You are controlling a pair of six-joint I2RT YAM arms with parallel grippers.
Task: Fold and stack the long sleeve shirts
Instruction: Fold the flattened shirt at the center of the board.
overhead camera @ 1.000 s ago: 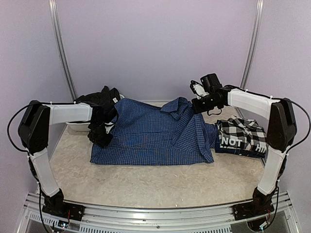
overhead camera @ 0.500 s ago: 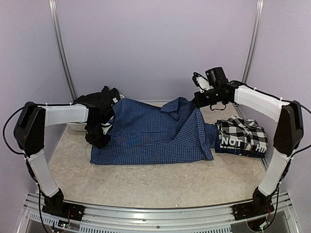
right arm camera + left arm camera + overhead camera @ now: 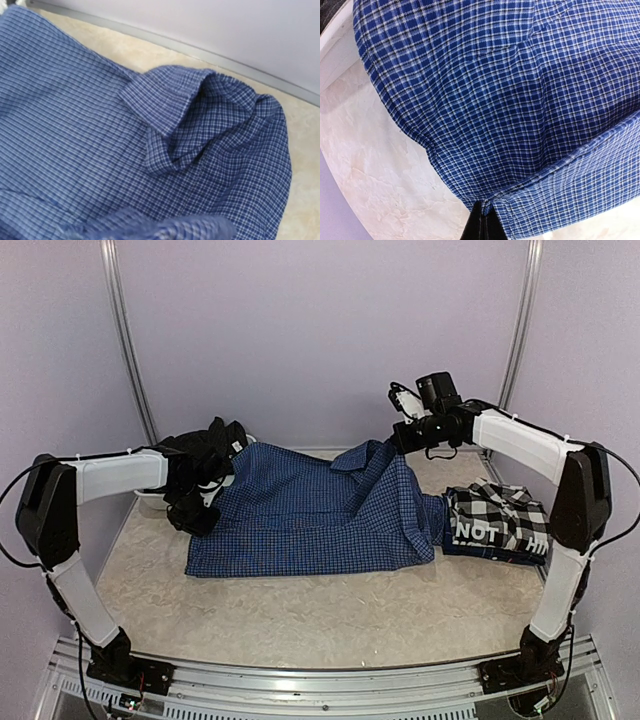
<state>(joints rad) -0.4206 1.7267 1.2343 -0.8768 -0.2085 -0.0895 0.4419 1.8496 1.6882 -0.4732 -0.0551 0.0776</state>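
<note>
We are gripping the blue shirt [image 3: 310,515] on the desk [image 3: 300,615], both jaws closed: left jaws at its left edge, right jaws holding the collar end raised. The checked shirt [image 3: 497,522] is lying against its right side.

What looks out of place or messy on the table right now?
The blue shirt lies unfolded and rumpled, its collar flopped open, and its right edge crowds the folded checked shirt. The black shirt sits crumpled at the far left. No damage or spill shows.
</note>
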